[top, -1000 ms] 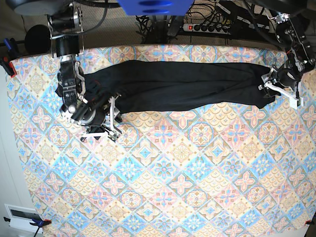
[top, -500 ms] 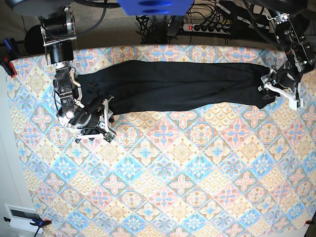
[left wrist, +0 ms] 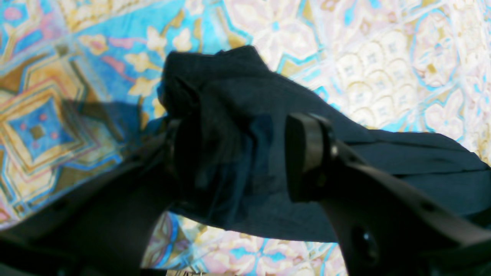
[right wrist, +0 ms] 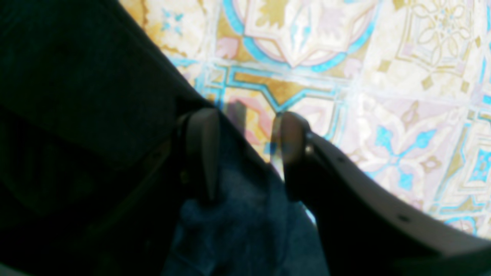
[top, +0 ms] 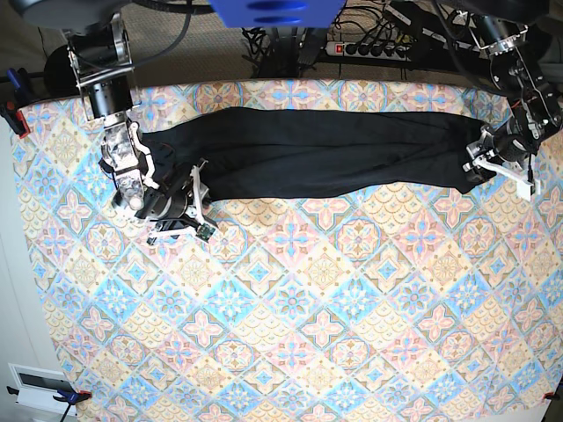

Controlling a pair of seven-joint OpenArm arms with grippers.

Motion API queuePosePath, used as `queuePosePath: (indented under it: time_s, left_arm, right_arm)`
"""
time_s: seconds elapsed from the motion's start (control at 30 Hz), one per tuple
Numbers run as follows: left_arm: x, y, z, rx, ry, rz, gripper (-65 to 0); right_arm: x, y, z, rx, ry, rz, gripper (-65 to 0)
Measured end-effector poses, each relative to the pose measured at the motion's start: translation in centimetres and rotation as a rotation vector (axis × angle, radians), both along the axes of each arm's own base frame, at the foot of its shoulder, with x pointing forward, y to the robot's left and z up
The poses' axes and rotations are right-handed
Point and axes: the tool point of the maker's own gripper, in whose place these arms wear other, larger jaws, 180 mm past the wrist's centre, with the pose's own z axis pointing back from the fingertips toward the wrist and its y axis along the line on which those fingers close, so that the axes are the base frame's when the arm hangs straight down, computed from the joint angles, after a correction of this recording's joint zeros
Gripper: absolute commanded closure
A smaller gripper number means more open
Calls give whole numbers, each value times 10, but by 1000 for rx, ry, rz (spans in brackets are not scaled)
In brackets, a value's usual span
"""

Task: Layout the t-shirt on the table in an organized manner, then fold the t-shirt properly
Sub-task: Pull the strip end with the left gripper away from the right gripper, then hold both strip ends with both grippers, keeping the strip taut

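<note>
Fabric of the t-shirt (left wrist: 245, 161) bunches between the spread left fingers (left wrist: 307, 153), one pad beside the cloth, the other dark against it; whether they pinch it, cannot tell. Right fingers (right wrist: 203, 149) stand spread, the t-shirt's edge running between them over the patterned desk (right wrist: 383, 76). Farther off, the black t-shirt lies stretched as a long band along the desk's far edge, one arm at each end.

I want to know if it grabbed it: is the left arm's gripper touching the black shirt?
Touching. In the left wrist view the t-shirt bunches between the left gripper jaws, against the left one.
</note>
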Motion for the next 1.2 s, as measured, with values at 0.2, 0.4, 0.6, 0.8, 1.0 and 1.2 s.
queuePosePath:
  time_s: [0.2,0.4,0.6,0.8,1.0,1.2]
  left_arm:
    - [1,-1,0,-3,-3,1,-346]
    - [1,-1,0,-6,-5,1,-346]
    - [1,-1,0,-6,-5,1,-346]
    - [1,-1,0,-6,-5,1,-346]
    - [1,-1,0,-6,-5,1,-346]
    - [0,-10,-5,-33,-3,5,-346]
  right_arm:
    - [-8,4,2,-8,-24,11,-260]
    - [-17,10,5,7,-26,35,-260]
    - [-17,9,5,7,-26,34,-260]
    - [-17,8,5,0,-21,32,-260]
    - [-22,7,5,-8,-16,31,-260]
    - [-22,-19,23,-48,-61,-27,-260]
